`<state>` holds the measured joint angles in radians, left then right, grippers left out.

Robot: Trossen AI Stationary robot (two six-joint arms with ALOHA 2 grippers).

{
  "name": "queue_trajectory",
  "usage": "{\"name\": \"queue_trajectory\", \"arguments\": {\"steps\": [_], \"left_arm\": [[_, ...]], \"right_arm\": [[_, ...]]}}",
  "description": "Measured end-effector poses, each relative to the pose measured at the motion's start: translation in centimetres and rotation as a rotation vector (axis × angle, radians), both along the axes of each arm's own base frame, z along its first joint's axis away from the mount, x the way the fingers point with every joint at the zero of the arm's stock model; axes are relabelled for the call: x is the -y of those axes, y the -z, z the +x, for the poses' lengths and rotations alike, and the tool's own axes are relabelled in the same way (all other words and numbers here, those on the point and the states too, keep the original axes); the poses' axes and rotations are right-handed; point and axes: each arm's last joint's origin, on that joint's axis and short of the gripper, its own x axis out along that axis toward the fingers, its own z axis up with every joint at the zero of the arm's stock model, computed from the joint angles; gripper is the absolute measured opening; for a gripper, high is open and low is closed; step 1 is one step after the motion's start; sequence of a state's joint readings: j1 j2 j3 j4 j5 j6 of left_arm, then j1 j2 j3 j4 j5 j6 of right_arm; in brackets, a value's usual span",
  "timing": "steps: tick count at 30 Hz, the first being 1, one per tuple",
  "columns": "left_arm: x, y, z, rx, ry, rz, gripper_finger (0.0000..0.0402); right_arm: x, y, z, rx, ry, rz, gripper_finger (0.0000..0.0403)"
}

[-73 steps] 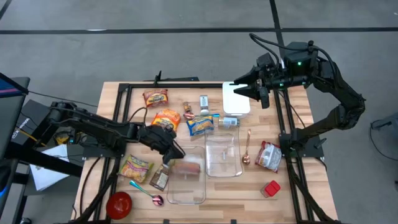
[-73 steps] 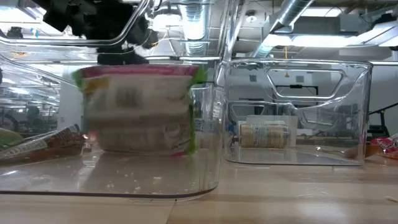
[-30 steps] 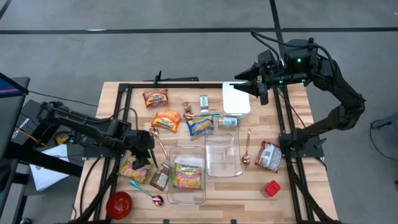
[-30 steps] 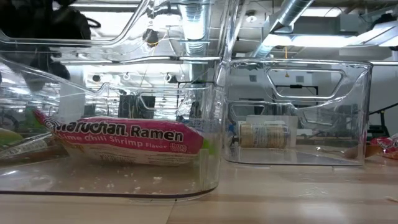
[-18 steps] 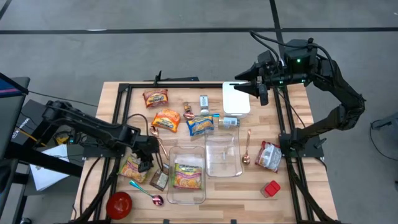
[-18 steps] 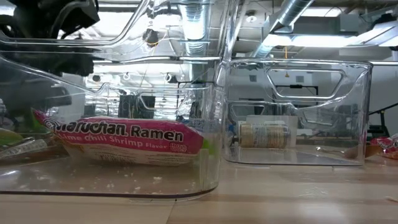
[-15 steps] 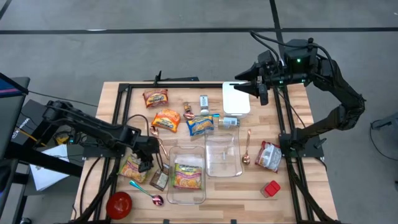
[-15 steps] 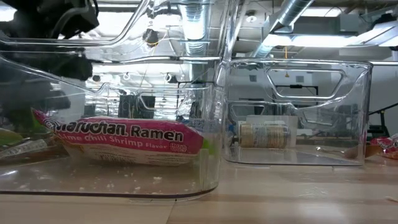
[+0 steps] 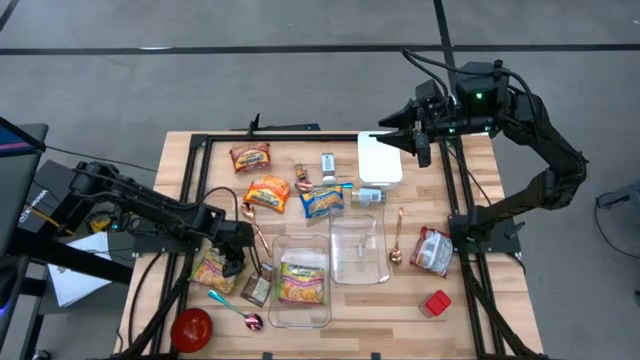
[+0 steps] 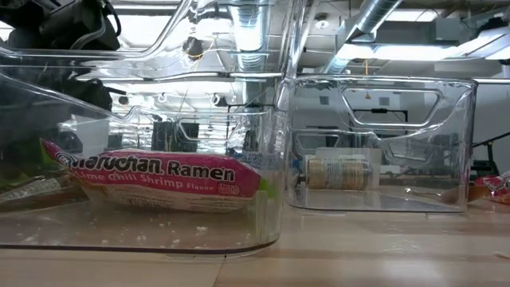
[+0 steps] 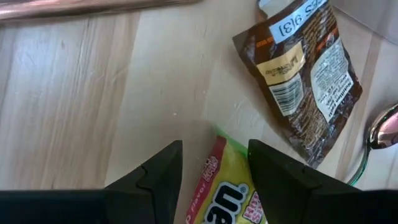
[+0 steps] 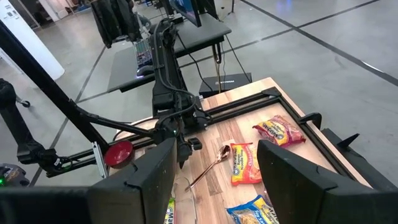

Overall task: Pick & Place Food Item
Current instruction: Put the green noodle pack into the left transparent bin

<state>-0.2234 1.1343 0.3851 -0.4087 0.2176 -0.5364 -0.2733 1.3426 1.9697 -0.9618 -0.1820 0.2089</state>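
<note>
A pink ramen packet (image 9: 300, 281) lies flat in the left clear container (image 9: 300, 322); it also shows in the low view (image 10: 159, 179). My left gripper (image 9: 233, 262) is open and low over a yellow-green packet (image 9: 212, 270) lying on the table left of that container. In the left wrist view my left gripper (image 11: 214, 168) has a finger on either side of the packet's end (image 11: 231, 194); I cannot tell whether they touch it. My right gripper (image 9: 400, 140) is open and empty, held high over the white board (image 9: 380, 160) at the far right.
A brown packet (image 11: 305, 68) and a spoon (image 9: 235, 310) lie just beside the yellow-green packet, with a red bowl (image 9: 191, 327) at the near left corner. A second clear container (image 9: 358, 250) stands to the right. Other packets (image 9: 267, 191) and a can (image 9: 370, 196) lie farther back.
My left gripper, having let the ramen packet go into the left container, has gone a little toward the table's near edge and down onto the yellow-green packet. The ramen packet lies still in the container.
</note>
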Motion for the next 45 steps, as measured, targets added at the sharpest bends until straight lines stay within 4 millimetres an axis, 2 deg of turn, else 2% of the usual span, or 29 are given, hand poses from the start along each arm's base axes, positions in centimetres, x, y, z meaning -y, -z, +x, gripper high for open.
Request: {"name": "queue_trajectory", "arguments": {"steps": [22, 27, 34, 45], "left_arm": [[0.03, -0.06, 0.14, 0.010, -0.020, -0.011, 0.0169], [0.03, -0.06, 0.14, 0.010, -0.018, -0.011, 0.0123], [0.05, -0.08, 0.21, 0.018, -0.019, -0.015, 0.0011], [0.19, -0.38, 0.78, 0.083, -0.024, -0.036, 0.0001]], "right_arm": [[-0.02, 0.03, 0.00, -0.003, -0.002, -0.001, 0.0218], [-0.02, 0.03, 0.00, -0.003, -0.002, -0.003, 0.0218], [-0.02, 0.03, 0.00, -0.003, -0.003, -0.005, 0.0218], [-0.02, 0.03, 0.00, -0.003, -0.003, -0.005, 0.0218]]}}
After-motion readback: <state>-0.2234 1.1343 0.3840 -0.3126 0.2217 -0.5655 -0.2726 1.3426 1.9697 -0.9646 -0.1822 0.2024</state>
